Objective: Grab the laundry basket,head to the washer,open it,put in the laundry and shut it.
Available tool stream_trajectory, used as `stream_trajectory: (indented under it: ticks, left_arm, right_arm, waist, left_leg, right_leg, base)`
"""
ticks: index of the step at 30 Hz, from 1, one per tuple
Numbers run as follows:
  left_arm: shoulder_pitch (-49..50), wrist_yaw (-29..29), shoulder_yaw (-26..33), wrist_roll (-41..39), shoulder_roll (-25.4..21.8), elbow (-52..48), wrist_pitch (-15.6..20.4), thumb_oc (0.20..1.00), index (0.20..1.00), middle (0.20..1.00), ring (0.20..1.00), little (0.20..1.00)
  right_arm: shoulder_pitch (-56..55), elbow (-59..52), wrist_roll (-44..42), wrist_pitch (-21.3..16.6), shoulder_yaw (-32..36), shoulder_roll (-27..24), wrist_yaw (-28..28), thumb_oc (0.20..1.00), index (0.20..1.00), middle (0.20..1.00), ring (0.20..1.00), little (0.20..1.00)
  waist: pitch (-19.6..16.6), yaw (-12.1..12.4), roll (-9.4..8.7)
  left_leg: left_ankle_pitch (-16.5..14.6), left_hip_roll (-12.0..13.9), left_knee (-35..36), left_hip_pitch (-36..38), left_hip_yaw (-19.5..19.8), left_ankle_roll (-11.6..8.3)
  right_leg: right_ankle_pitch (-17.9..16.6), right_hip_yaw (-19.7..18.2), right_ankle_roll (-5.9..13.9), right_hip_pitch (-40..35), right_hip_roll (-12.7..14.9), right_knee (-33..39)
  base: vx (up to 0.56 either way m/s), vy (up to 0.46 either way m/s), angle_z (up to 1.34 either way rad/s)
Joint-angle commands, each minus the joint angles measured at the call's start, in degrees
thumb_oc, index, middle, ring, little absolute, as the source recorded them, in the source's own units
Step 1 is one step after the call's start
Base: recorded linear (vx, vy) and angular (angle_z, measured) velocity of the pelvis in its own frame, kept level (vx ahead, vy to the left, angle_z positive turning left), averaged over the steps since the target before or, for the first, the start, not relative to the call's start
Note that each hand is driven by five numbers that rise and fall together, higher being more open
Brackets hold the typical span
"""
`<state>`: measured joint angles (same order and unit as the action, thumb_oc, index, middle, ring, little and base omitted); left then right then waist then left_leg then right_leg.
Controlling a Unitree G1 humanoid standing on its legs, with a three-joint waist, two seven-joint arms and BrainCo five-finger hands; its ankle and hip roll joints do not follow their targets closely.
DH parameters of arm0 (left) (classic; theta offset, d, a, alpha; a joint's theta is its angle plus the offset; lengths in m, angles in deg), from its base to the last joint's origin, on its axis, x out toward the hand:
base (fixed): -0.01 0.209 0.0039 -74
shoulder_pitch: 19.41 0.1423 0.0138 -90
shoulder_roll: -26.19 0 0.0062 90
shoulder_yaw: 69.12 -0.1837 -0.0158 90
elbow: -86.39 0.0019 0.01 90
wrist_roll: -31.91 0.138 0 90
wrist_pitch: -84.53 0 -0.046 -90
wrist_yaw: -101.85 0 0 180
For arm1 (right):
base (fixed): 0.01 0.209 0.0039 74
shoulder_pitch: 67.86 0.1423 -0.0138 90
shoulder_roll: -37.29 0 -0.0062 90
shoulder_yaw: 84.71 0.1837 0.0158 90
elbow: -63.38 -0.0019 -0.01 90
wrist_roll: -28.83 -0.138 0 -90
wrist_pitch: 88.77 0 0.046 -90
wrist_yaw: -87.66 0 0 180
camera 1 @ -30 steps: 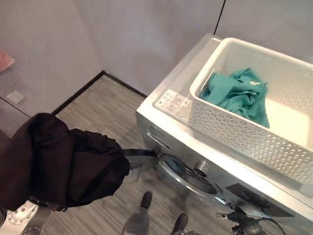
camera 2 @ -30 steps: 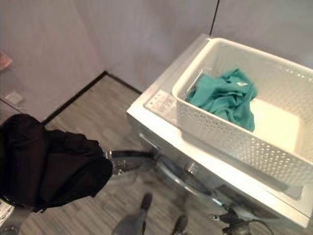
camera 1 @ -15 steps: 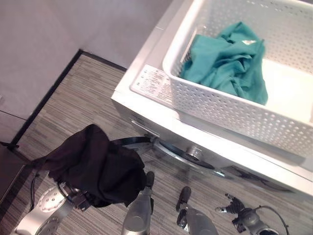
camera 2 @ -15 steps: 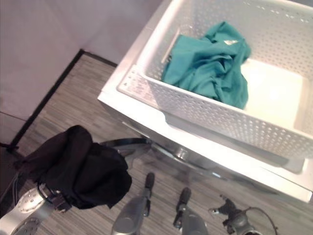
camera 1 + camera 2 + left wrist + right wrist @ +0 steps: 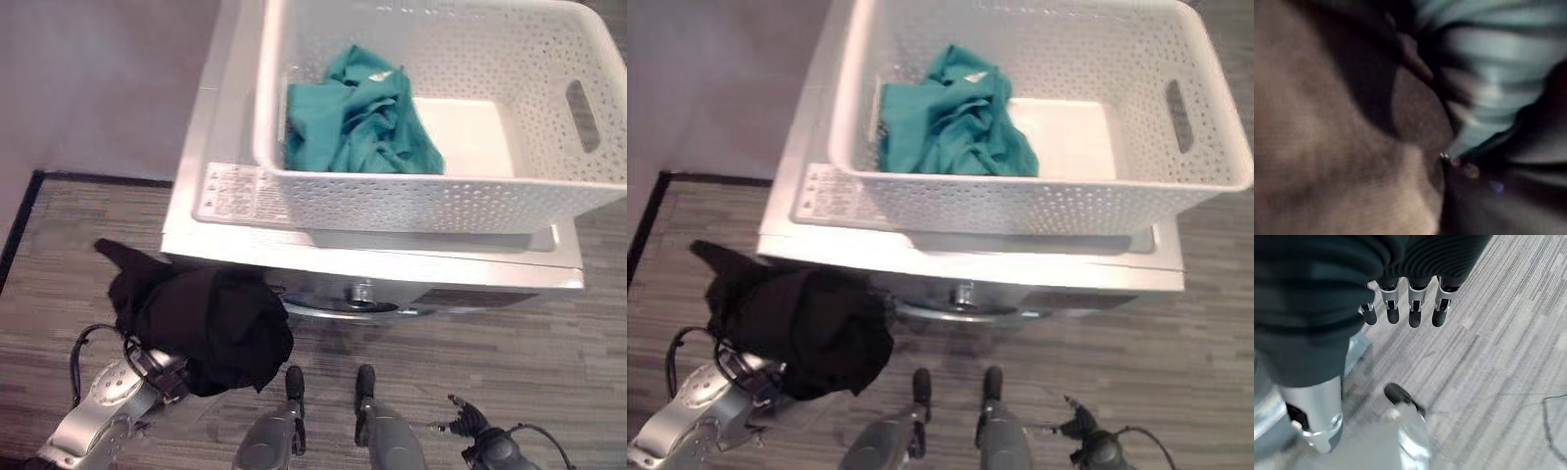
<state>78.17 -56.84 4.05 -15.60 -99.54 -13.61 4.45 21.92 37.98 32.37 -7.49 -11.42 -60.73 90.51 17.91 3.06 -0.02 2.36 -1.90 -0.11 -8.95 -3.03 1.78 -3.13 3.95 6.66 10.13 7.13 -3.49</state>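
Observation:
A white perforated laundry basket point(image 5: 441, 201) stands on top of the white washer point(image 5: 225, 211), with a teal garment point(image 5: 358, 122) heaped in its left half. From above, the washer's round door point(image 5: 343, 305) shows as a dark rim on the front face; I cannot tell whether it is ajar. A black garment point(image 5: 211, 328) hangs bunched over the end of my left arm point(image 5: 103, 416), low in front of the washer's left side, and dark cloth point(image 5: 1342, 122) covers the left wrist view. My right hand point(image 5: 1415, 313) hangs open over the floor, holding nothing.
Grey striped wood-look flooring point(image 5: 549, 343) runs in front of the washer. A pale wall point(image 5: 88, 78) with a dark baseboard point(image 5: 20, 211) closes the left side. The basket's right half point(image 5: 470, 137) is bare, with a handle slot point(image 5: 581, 116) in its right wall.
The camera has tipped down and swung round to face the washer square on. The black garment still hangs over my left arm, now lower and nearer the washer's front.

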Motion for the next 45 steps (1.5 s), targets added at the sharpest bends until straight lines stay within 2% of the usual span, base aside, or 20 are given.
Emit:
stream_trajectory:
  ticks: [1, 5, 8, 10, 11, 12, 13, 17, 21, 22, 25, 28, 29, 30, 31, 33, 34, 37, 41, 45]
  left_arm:
    - [3.2, 0.2, -0.5, -2.0, 1.1, -4.1, 3.1, 0.2, 0.2, 0.2, 0.2, 0.2]
    - [3.9, -0.8, -1.2, -1.9, 2.8, -3.0, 2.6, 0.2, 0.2, 0.2, 0.2, 0.2]
    - [3.3, -1.5, -3.7, 0.6, 3.4, -1.4, 2.6, 0.2, 0.2, 0.2, 0.2, 0.2]
    - [2.0, -3.5, -5.7, 2.5, 6.8, 1.4, 2.4, 0.2, 0.2, 0.2, 0.2, 0.2]
    - [1.0, -5.6, -7.0, 4.4, 10.0, 4.1, 2.8, 0.2, 0.2, 0.2, 0.2, 0.2]
    - [0.9, -5.6, -7.0, 4.4, 10.0, 4.1, 2.8, 0.2, 0.2, 0.2, 0.2, 0.2]
    - [-0.2, -7.2, -8.6, 6.3, 12.3, 7.2, 3.0, 0.2, 0.2, 0.2, 0.2, 0.2]
    - [-1.8, -7.9, -10.0, 8.1, 14.2, 10.0, 2.9, 0.2, 0.2, 0.2, 0.2, 0.2]
    - [-5.8, -10.2, -12.5, 9.1, 19.5, 17.0, 2.6, 0.2, 0.2, 0.2, 0.2, 0.2]
    - [-5.8, -10.2, -12.5, 9.1, 19.5, 17.0, 2.6, 0.2, 0.2, 0.2, 0.2, 0.2]
    - [-12.5, -14.4, -15.0, 9.3, 26.6, 26.5, 2.5, 0.2, 0.2, 0.2, 0.2, 0.2]
    - [-18.4, -17.6, -15.3, 10.1, 31.2, 34.1, 3.3, 0.2, 0.2, 0.2, 0.2, 0.2]
    - [-19.6, -18.6, -15.0, 10.3, 32.2, 36.2, 3.6, 0.2, 0.2, 0.2, 0.2, 0.2]
    - [-21.6, -20.2, -13.8, 10.0, 34.4, 41.5, 3.7, 0.2, 0.2, 0.2, 0.2, 0.2]
    - [-24.1, -22.1, -12.5, 10.2, 36.0, 46.5, 4.0, 0.2, 0.2, 0.2, 0.2, 0.2]
    - [-26.6, -24.5, -10.5, 10.4, 37.8, 52.1, 4.8, 0.2, 0.2, 0.2, 0.2, 0.2]
    - [-26.6, -24.5, -10.5, 10.4, 37.8, 52.1, 4.8, 0.2, 0.2, 0.2, 0.2, 0.2]
    - [-34.4, -29.3, -4.6, 5.7, 41.1, 62.0, 6.3, 0.2, 0.2, 0.2, 0.2, 0.2]
    - [-44.0, -33.2, 3.3, -0.5, 39.0, 65.9, 7.9, 0.2, 0.2, 0.2, 0.2, 0.2]
    - [-50.2, -36.1, 7.0, -6.0, 39.9, 66.0, 9.8, 0.2, 0.2, 0.2, 0.2, 0.2]
  right_arm:
    - [1.6, 1.7, -2.1, -1.0, 0.1, -1.5, 1.1, 1.0, 1.0, 1.0, 1.0, 1.0]
    - [1.0, -0.1, -3.1, -1.6, 0.0, -2.1, 1.4, 1.0, 1.0, 1.0, 1.0, 1.0]
    - [-0.8, -3.7, -3.3, -2.4, 0.2, -3.5, 2.3, 1.0, 1.0, 1.0, 1.0, 1.0]
    - [-1.4, -5.0, -4.1, -2.5, 2.4, -3.1, 4.9, 1.0, 1.0, 1.0, 1.0, 1.0]
    - [-2.0, -6.5, -5.2, -2.6, 4.1, -2.1, 6.6, 1.0, 1.0, 1.0, 1.0, 1.0]
    - [-1.9, -6.5, -5.2, -2.5, 4.2, -2.1, 6.6, 1.0, 1.0, 1.0, 1.0, 1.0]
    - [-3.1, -7.3, -5.5, -2.6, 4.6, -1.3, 7.3, 1.0, 1.0, 1.0, 1.0, 1.0]
    - [-3.3, -6.9, -5.4, -2.6, 4.4, -0.8, 7.5, 1.0, 1.0, 1.0, 1.0, 1.0]
    - [-2.0, -5.4, -7.2, -2.6, 3.6, 0.6, 8.4, 1.0, 1.0, 1.0, 1.0, 1.0]
    - [-2.0, -5.4, -7.2, -2.6, 3.6, 0.6, 8.4, 1.0, 1.0, 1.0, 1.0, 1.0]
    - [-2.1, -7.5, -9.8, -2.8, 2.8, 1.8, 9.1, 1.0, 1.0, 1.0, 1.0, 1.0]
    - [-1.6, -7.9, -11.0, -2.8, 2.0, 2.3, 9.6, 1.0, 1.0, 1.0, 1.0, 1.0]
    - [-1.4, -7.6, -11.3, -2.8, 1.8, 2.5, 9.7, 1.0, 1.0, 1.0, 1.0, 1.0]
    - [-1.1, -7.6, -11.7, -2.7, 0.9, 3.2, 9.7, 1.0, 1.0, 1.0, 1.0, 1.0]
    - [-0.3, -7.7, -13.4, -3.0, 0.7, 4.0, 9.7, 1.0, 1.0, 1.0, 1.0, 1.0]
    - [0.2, -8.6, -14.3, -3.5, -0.6, 4.2, 9.5, 1.0, 1.0, 1.0, 1.0, 1.0]
    - [0.2, -8.6, -14.3, -3.5, -0.6, 4.2, 9.5, 1.0, 1.0, 1.0, 1.0, 1.0]
    - [2.6, -9.1, -15.4, -4.0, -3.5, 4.9, 10.1, 1.0, 1.0, 1.0, 1.0, 1.0]
    - [2.3, -13.1, -16.7, -4.7, -5.7, 3.0, 8.3, 1.0, 1.0, 1.0, 1.0, 1.0]
    - [2.6, -12.1, -19.2, -4.5, -4.8, 4.2, 9.1, 1.0, 1.0, 1.0, 1.0, 1.0]
  waist:
    - [-2.8, 0.8, -1.43]
    - [-2.4, 0.9, -1.55]
    - [-1.4, 0.2, -1.52]
    - [-0.8, -0.6, -1.65]
    - [0.6, -1.2, -1.5]
    - [0.4, -1.2, -1.46]
    - [1.5, -2.0, -1.44]
    - [2.0, -2.7, -1.48]
    - [2.9, -3.5, -1.92]
    - [2.9, -3.5, -1.91]
    - [4.2, -5.5, -2.8]
    - [4.8, -6.9, -3.17]
    - [4.9, -7.1, -3.29]
    - [5.1, -7.6, -3.72]
    - [5.2, -8.1, -4.43]
    - [5.3, -8.8, -5.74]
    - [5.3, -8.8, -5.74]
    - [5.2, -10.1, -7.99]
    - [5.6, -12.0, -10.22]
    - [5.3, -13.0, -10.33]
  left_leg:
    - [-2.4, 1.2, -6.3, -6.5, 1.2, -1.76]
    - [-0.8, 2.0, -5.6, -7.6, 2.4, -2.74]
    - [1.9, 3.0, -4.3, -9.1, 4.0, -4.04]
    - [2.8, 3.8, -3.6, -10.0, 4.4, -4.5]
    - [2.1, 4.2, -6.1, -11.6, 4.7, -4.31]
    - [2.3, 4.2, -6.0, -11.9, 4.7, -4.29]
    - [0.9, 3.9, -9.5, -13.6, 4.5, -4.26]
    - [0.0, 3.8, -11.5, -15.5, 4.3, -4.12]
    - [-0.3, 4.1, -12.1, -16.8, 3.7, -3.43]
    - [-0.3, 4.1, -12.1, -16.8, 3.7, -3.43]
    - [-1.4, 3.8, -14.2, -19.5, 2.7, -2.83]
    - [-3.1, 3.6, -18.1, -22.8, 2.3, -2.53]
    - [-3.4, 3.6, -18.8, -23.6, 2.1, -2.45]
    - [-6.0, 3.5, -21.1, -24.4, 1.9, -2.45]
    - [-7.1, 3.5, -23.8, -26.4, 1.4, -2.29]
    - [-8.9, 3.8, -27.4, -29.2, 0.8, -1.88]
    - [-8.9, 3.8, -27.4, -29.2, 0.8, -1.88]
    - [-11.3, 4.7, -32.9, -34.6, 0.0, -0.77]
    - [-12.7, 5.4, -34.9, -38.6, -0.6, -0.19]
    - [-14.2, 5.3, -37.7, -42.4, 0.0, 0.45]
  right_leg:
    - [-0.6, 1.7, -0.54, 2.4, -1.1, -1.0]
    - [-0.3, 3.9, -1.37, 2.3, -2.2, -0.1]
    - [0.6, 5.8, -2.5, 3.2, -3.5, -0.3]
    - [1.6, 7.3, -2.87, 4.2, -4.0, -1.3]
    - [3.5, 7.9, -3.38, 6.4, -4.5, -5.8]
    - [3.4, 8.0, -3.39, 6.6, -4.5, -5.8]
    - [5.0, 8.4, -3.54, 9.1, -4.3, -10.9]
    - [5.6, 8.5, -3.49, 11.3, -3.9, -13.5]
    - [5.9, 7.8, -3.47, 13.7, -4.0, -15.3]
    - [5.9, 7.8, -3.47, 13.7, -4.0, -15.3]
    - [6.5, 6.7, -3.86, 17.1, -4.0, -17.8]
    - [7.3, 5.7, -4.32, 20.2, -3.9, -20.4]
    - [7.3, 5.4, -4.32, 21.0, -3.9, -20.9]
    - [9.1, 4.5, -4.21, 22.3, -3.8, -23.1]
    - [9.3, 3.9, -4.49, 24.2, -3.9, -24.5]
    - [9.6, 2.9, -4.68, 27.0, -4.2, -26.9]
    - [9.6, 2.9, -4.68, 27.0, -4.2, -26.9]
    - [9.4, 1.6, -4.68, 32.3, -5.1, -29.6]
    - [8.5, 0.3, -4.24, 35.9, -6.3, -29.3]
    - [8.8, 0.3, -4.18, 38.7, -6.9, -30.1]
  base:
    - [-0.06, -0.212, 0.31]
    - [-0.04, -0.203, 0.34]
    - [-0.06, -0.208, 0.37]
    - [-0.07, -0.196, 0.34]
    - [-0.08, -0.15, 0.2]
    - [-0.09, -0.093, 0.2]
    - [-0.05, -0.025, 0.1]
    - [-0.03, -0.011, 0.1]
    - [-0.02, 0.011, -0.07]
    - [-0.01, 0.028, -0.22]
    - [-0.01, 0.044, -0.14]
    - [0.0, 0.054, -0.08]
    - [0.06, 0.08, -0.09]
    - [0.06, 0.084, -0.19]
    - [0.05, 0.086, -0.28]
    - [-0.02, 0.078, -0.35]
    - [-0.03, 0.083, -0.42]
    - [-0.04, 0.077, -0.32]
    - [-0.01, 0.063, -0.28]
    - [0.03, 0.003, -0.22]
